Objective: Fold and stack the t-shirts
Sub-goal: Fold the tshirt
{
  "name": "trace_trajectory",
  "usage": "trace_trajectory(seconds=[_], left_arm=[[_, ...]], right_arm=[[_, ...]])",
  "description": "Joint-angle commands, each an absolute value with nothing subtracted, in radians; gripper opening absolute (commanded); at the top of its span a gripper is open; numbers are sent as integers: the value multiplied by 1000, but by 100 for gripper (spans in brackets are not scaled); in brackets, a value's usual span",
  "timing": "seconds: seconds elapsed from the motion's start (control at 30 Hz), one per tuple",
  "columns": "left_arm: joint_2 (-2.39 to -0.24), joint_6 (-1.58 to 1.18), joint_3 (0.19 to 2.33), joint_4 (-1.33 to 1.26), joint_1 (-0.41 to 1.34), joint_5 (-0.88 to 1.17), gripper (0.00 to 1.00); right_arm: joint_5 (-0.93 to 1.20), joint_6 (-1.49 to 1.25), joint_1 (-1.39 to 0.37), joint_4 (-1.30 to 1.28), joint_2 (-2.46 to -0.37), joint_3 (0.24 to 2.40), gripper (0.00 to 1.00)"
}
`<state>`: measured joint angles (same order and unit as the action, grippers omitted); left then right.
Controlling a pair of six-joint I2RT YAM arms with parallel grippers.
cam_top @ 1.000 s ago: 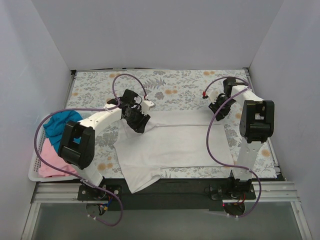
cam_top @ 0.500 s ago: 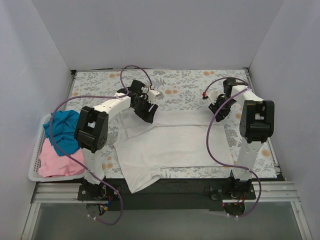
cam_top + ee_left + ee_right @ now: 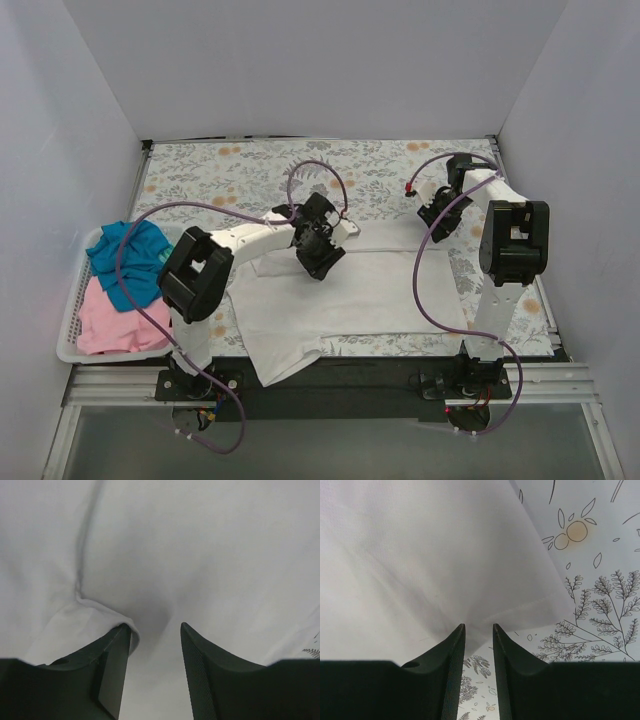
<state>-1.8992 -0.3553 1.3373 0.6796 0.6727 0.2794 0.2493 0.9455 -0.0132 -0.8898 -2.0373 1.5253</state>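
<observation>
Two hands: we are reaching both over one white t-shirt [image 3: 350,295], and we are taking them in turn.
Left hand [image 3: 155,627]: we are holding its fingers apart and gripping nothing. White cloth is showing through the gap, and a rolled fold edge is lying against the inner tip of the left-side finger [image 3: 112,660].
Left hand's place: it is hanging low over the far middle of the shirt, where a folded-in flap is lying on the body. We cannot tell whether the fingertips are touching the cloth.
Right hand [image 3: 477,626]: we are holding it slightly open over the shirt's hem, and the cloth is bunching into creases that are running into the narrow gap.
Right hand's place: it is sitting at the shirt's far right corner, just beside bare floral cover [image 3: 600,605].
White t-shirt: it is lying spread on the table [image 3: 200,175] in front of both arm bases, its near left corner drooping over the table's near edge.
Basket [image 3: 68,350]: it is standing at the table's left edge, well apart from both hands.
Other shirts: a teal-blue t-shirt [image 3: 125,260] is lying crumpled in the basket's far part, and a pink t-shirt [image 3: 115,325] is lying in the near part, the two touching.
</observation>
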Motion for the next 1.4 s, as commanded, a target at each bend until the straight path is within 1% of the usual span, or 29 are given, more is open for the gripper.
trace_trajectory(seconds=[0.0,0.03,0.23,0.27,0.33,0.37,0.57,0.8,0.9,0.93,1.0,1.03,1.13,1.27,1.37], left_arm=[[-1832,-387,1309,683,750,129,44],[-1825,-391,1298,680,761,108,47],[-1714,-364,1272,660,770,121,52],[-1662,-350,1253,651,755,132,53],[-1628,-351,1246,637,720,147,56],[-1621,-353,1261,646,665,158,58],[-1707,-357,1344,764,433,322,58],[-1813,-359,1384,857,373,436,60],[-1824,-348,1367,905,370,486,57],[-1821,-341,1359,931,370,508,53],[-1787,-307,1330,962,371,532,49],[-1767,-292,1318,969,376,532,43],[-1695,-226,1266,1003,419,502,35],[-1651,-155,1203,1054,510,424,30],[-1618,-121,1174,1063,543,400,31]], right_arm=[[261,954,-9,-913,-2016,1566,34],[262,954,-9,-913,-2016,1568,34],[262,956,-9,-914,-2019,1571,34],[262,956,-9,-914,-2019,1571,34],[261,956,-11,-914,-2020,1572,34],[264,956,-9,-914,-2019,1572,34],[262,953,-9,-914,-2019,1575,34],[258,951,-9,-916,-2014,1580,34],[252,954,-9,-917,-2011,1577,34],[250,956,-9,-917,-2010,1574,33],[249,956,-9,-917,-2010,1572,33],[249,956,-9,-917,-2010,1574,33],[244,957,-9,-917,-2013,1578,33],[238,956,-11,-919,-2019,1591,32],[242,954,-9,-922,-2020,1604,32]])
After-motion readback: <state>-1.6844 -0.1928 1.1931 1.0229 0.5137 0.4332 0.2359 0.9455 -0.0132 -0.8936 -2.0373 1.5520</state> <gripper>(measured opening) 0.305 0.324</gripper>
